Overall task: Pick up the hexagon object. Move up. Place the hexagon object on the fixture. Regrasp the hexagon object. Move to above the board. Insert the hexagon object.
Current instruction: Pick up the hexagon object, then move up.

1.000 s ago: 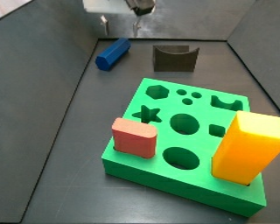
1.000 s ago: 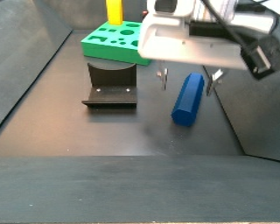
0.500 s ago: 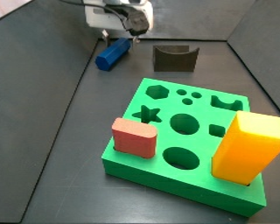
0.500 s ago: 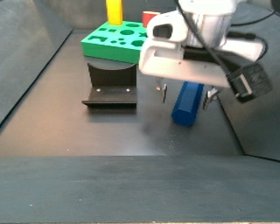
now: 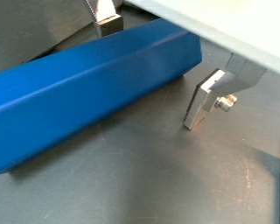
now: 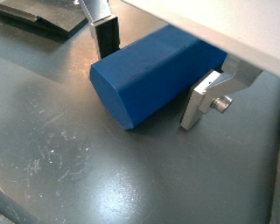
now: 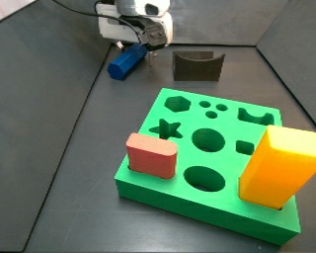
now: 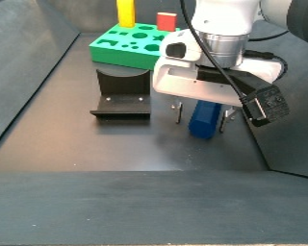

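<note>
While the gripper (image 6: 154,74) sits spread around the hexagon object (image 6: 154,73) on the floor, you squeeze it at its middle.

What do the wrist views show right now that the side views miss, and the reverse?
Only the wrist views: a close look at the fingers standing on either side of the hexagon object, gaps visible, not yet clamped.

Only the side views: the board with its red block and yellow block, and the whole fixture.

Both: the gripper low over the blue rod lying on the floor.
</note>
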{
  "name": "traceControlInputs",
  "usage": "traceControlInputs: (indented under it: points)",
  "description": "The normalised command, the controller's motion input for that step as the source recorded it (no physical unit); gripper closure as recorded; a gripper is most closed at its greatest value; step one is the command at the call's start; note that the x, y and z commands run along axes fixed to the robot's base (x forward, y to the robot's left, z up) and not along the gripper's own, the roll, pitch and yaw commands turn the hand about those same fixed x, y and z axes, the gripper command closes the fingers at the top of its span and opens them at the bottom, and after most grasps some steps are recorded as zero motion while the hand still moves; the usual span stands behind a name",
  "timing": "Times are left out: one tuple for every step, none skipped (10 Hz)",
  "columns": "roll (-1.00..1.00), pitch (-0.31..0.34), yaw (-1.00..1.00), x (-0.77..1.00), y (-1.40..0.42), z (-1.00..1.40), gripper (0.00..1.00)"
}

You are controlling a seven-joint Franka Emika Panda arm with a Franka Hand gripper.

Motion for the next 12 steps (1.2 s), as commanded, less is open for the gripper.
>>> traceControlInputs:
  points:
    - [0.0,0.0,0.0,0.0,0.0,0.0,1.0]
    - [0.0,0.0,0.0,0.0,0.0,0.0,1.0]
    - [0.0,0.0,0.0,0.0,0.0,0.0,1.0]
    - [0.0,0.0,0.0,0.0,0.0,0.0,1.0]
    - [0.0,0.0,0.0,0.0,0.0,0.0,1.0]
    - [0.0,0.0,0.0,0.0,0.0,0.0,1.0]
    - [0.0,0.0,0.0,0.0,0.0,0.0,1.0]
    - [0.0,0.0,0.0,0.0,0.0,0.0,1.0]
    - [0.0,0.0,0.0,0.0,0.0,0.0,1.0]
    - [0.0,0.0,0.0,0.0,0.0,0.0,1.0]
    - [0.0,0.0,0.0,0.0,0.0,0.0,1.0]
    - [0.0,0.0,0.0,0.0,0.0,0.83,1.0]
